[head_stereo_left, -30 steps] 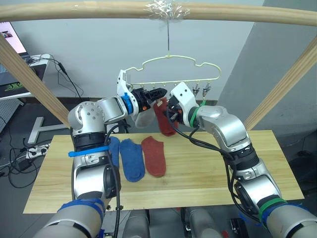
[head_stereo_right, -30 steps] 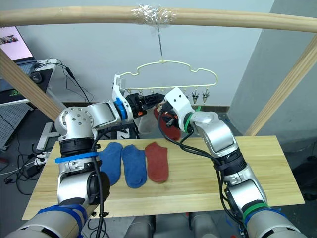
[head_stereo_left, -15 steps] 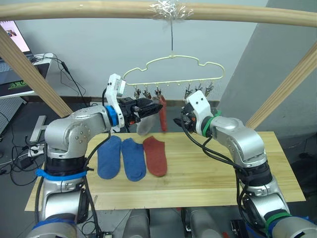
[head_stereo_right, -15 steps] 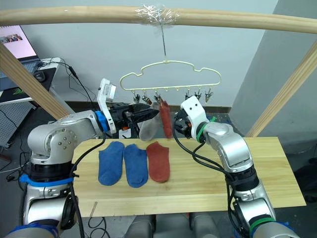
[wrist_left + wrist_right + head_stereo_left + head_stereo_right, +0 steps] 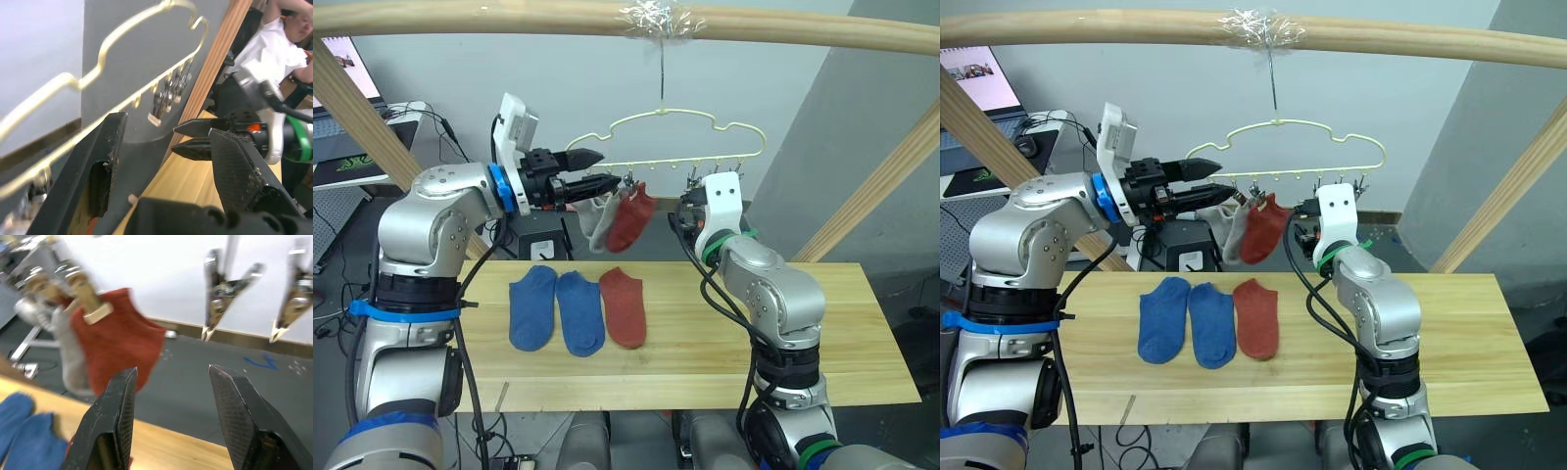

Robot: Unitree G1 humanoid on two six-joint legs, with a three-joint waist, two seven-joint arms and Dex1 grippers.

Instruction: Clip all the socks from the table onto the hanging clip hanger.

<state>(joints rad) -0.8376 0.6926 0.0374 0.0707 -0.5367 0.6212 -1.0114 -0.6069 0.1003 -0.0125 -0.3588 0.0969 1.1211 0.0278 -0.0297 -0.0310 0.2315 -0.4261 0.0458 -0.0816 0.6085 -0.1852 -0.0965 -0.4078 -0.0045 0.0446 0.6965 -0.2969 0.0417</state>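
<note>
Here both grippers, left gripper (image 5: 592, 171) and right gripper (image 5: 171, 426), gape beside hanger (image 5: 690, 122).

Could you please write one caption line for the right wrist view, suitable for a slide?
Open right gripper facing a rust-red sock and a grey sock clipped on the hanger, with free clips beside them.

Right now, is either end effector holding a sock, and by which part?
No. Both are open and empty. The red sock hangs by its cuff from a clip on the hanger, between the left end effector and the right end effector.

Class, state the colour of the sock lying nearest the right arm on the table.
Rust-red: the sock lies beside two blue ones, clearest in the right eye view.
</note>
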